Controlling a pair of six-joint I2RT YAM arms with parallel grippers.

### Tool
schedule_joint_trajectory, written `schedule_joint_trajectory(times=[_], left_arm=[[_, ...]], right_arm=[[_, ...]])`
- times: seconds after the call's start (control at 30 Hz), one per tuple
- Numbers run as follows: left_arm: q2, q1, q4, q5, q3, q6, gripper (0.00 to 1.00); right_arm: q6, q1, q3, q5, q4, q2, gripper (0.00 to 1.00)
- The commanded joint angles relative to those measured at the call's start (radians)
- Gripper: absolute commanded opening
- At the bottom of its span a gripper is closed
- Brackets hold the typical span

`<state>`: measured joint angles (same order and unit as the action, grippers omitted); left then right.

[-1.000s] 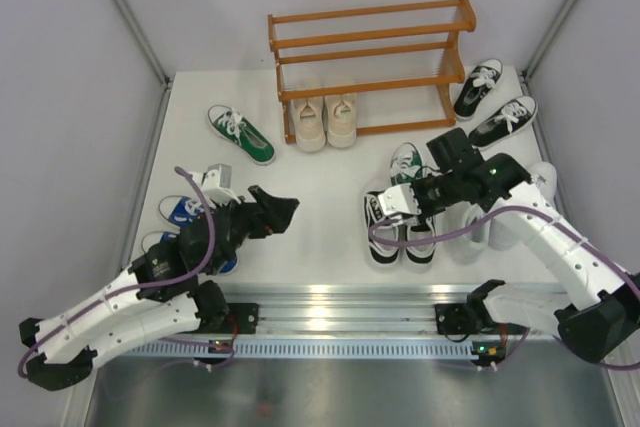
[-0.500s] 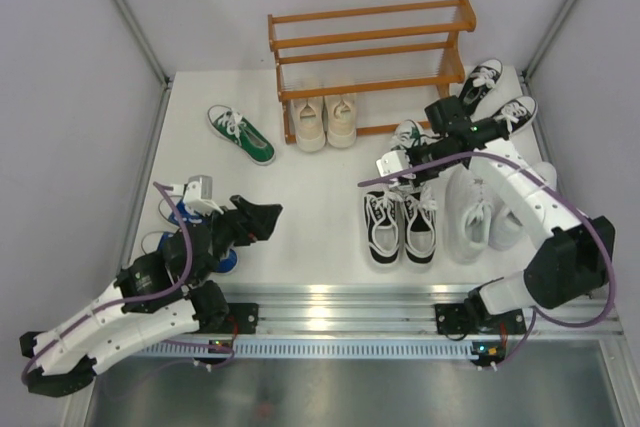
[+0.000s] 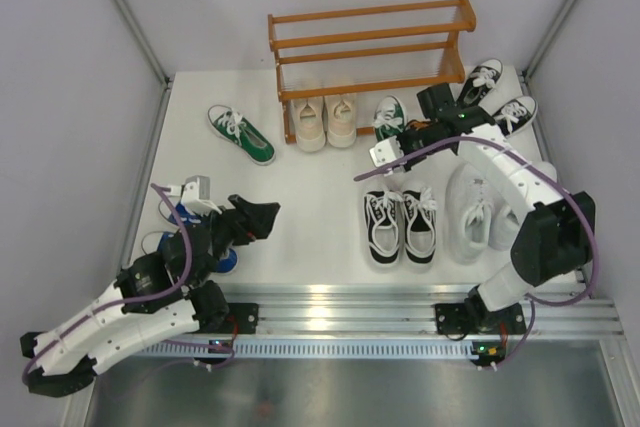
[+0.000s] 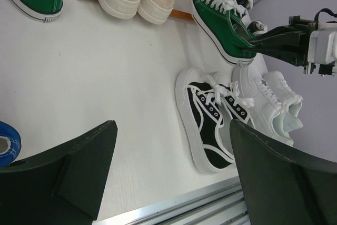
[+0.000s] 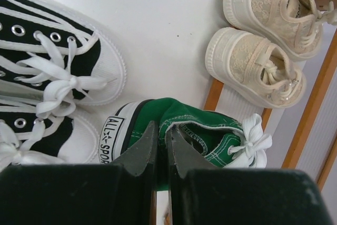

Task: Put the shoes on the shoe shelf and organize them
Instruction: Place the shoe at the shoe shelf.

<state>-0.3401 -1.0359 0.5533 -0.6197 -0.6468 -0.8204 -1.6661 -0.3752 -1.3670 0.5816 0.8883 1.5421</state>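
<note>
Since a second ago: the right arm has carried a green shoe (image 3: 388, 115) from above the black pair (image 3: 400, 225) at mid-desk up to the front of the shoe shelf (image 3: 370, 47). The left arm pulled back slightly early on and has held since.

Right end effector (image 5: 160, 130): jaws narrow, pinching the heel collar of the green shoe. The toe points toward the shelf. The shoe sits just right of the beige pair (image 3: 325, 117), at the mouth of the bottom tier. Cannot tell whether its sole touches the bars or the desk (image 3: 320, 187).

Left end effector (image 3: 262, 215): jaws wide, nothing between them, hovering over the near-left desk beside the blue shoes (image 3: 185, 212), which the arm partly hides.

Further out: the matching green shoe (image 3: 240, 134) lies alone left of the shelf. The white pair (image 3: 480, 212) is beside the black pair, and a second black pair (image 3: 495, 97) is right of the shelf.

Step in hand (judgement): placing the first green shoe on the bottom tier. Only the beige pair is at the shelf, so this is early in the task.

Next move calls for: pushing the shoe toe-first onto the tier, parallel to the beige pair without nudging it, then setting the sole flat before release. Its mate would go in the adjacent slot.
</note>
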Motion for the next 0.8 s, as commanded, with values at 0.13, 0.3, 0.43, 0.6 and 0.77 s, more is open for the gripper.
schedule_joint_trajectory(times=[0.13,0.3,0.43,0.6,0.77], left_arm=[[0.004,0.002,-0.013,-0.031,0.019,-0.011,0.93],[-0.010,0.000,-0.050,-0.032,0.041,-0.002,0.94],[-0.037,0.000,-0.069,-0.032,0.049,0.003,0.94],[-0.053,0.000,-0.084,-0.015,0.058,0.006,0.94],[-0.048,0.002,-0.087,-0.009,0.067,0.006,0.94]], right_arm=[[-0.064,0.021,0.012,0.063,-0.290,0.071,0.00],[-0.052,0.059,0.057,0.087,-0.411,0.113,0.00],[-0.027,0.088,0.083,0.096,-0.460,0.151,0.00],[0.055,0.134,0.103,0.098,-0.489,0.173,0.17],[0.134,0.148,0.091,0.032,-0.431,0.187,0.39]])
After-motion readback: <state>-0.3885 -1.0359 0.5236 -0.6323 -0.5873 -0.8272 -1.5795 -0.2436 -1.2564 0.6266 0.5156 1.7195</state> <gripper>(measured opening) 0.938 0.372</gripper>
